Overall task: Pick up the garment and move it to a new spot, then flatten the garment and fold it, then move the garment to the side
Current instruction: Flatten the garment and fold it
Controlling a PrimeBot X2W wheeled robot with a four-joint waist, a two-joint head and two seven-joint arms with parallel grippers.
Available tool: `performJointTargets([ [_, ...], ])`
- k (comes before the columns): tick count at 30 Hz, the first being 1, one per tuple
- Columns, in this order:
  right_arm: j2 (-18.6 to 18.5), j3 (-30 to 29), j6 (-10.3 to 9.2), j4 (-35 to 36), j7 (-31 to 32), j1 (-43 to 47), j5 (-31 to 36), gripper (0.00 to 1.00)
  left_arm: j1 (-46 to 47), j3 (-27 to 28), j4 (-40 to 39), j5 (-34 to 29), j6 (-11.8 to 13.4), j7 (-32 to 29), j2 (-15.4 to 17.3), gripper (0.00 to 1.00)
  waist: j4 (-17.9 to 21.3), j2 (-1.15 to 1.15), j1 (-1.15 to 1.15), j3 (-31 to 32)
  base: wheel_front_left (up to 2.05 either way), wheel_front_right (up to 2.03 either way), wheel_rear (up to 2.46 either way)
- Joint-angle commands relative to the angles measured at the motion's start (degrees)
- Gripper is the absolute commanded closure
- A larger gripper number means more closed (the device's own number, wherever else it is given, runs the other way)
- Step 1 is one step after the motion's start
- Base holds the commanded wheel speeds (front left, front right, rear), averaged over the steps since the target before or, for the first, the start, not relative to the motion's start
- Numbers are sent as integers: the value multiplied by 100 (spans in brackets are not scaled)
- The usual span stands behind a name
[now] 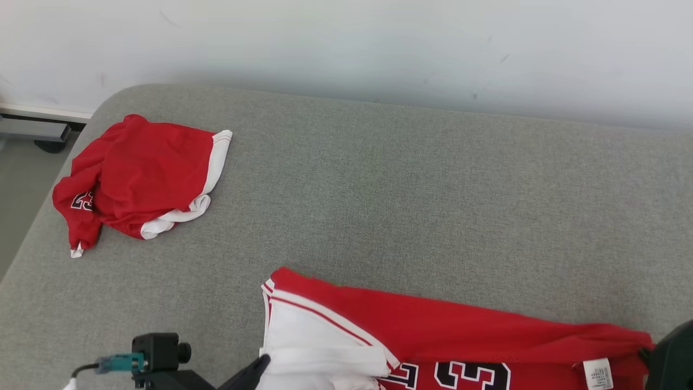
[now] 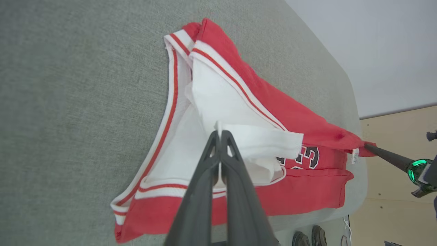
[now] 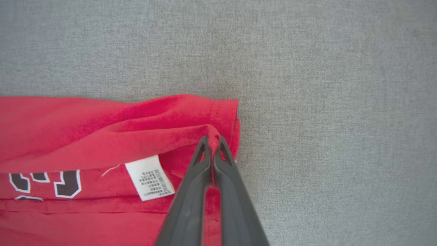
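The only writing is on the clothing. A white care label (image 3: pixel 150 177) sewn inside the garment (image 1: pixel 433 325) carries rows of dark print too small to read, and black numerals (image 1: pixel 471 376) outlined in white sit on the red cloth beside it. A 3 is plain, while its neighbour is partly under a white fold. There are two red pieces with white trim on the grey upholstered surface (image 1: pixel 411 179). The garment stretches along the near edge from the middle towards the right. A second garment (image 1: pixel 141 179) lies crumpled near the far left corner, well apart, with part of a black number at its left side that looks like 23. The left gripper (image 2: pixel 218 133) has both fingers pressed together on a fold of the garment's white panel. The right gripper (image 3: pixel 213 138) is pinched closed on the red hem corner at the garment's right end, just beside the label. The head view takes in both pieces and the pale wall (image 1: pixel 346 43) behind, and of the arms it shows a dark fingertip and a small black wrist camera (image 1: pixel 159 352) at the bottom. The left wrist view shows the striped white-and-red trim opened out, the other arm's finger with a green light ring (image 2: pixel 418 169), and two dark shoes (image 2: pixel 309 237) on the floor below the edge. The right wrist view gives the label closest.
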State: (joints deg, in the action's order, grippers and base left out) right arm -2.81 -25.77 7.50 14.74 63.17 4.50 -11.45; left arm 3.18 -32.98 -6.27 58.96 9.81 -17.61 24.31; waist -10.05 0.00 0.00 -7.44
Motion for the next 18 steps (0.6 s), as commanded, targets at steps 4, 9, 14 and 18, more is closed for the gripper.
performJointTargets([
  [4, -18, -55, -2, -4, 17, 152, -105, 100, -150, -25, 90, 87, 7, -10, -16, 100, -15, 0, 0, -6, 0, 0, 0],
  [9, -17, -118, -2, -70, -26, 300, -199, 100, -160, -53, 325, 111, 30, -25, -45, 100, -6, 0, 0, -27, 0, 0, 0],
  [14, -18, -13, -2, -124, -25, 414, -348, 100, -113, -96, 586, 57, -3, -45, -20, 91, 31, 0, 0, -51, 0, 0, 0],
  [18, -18, 14, -2, -182, 1, 496, -356, 0, -147, -193, 748, 71, 23, -162, 1, 0, 58, 0, 0, -47, 0, 0, 0],
])
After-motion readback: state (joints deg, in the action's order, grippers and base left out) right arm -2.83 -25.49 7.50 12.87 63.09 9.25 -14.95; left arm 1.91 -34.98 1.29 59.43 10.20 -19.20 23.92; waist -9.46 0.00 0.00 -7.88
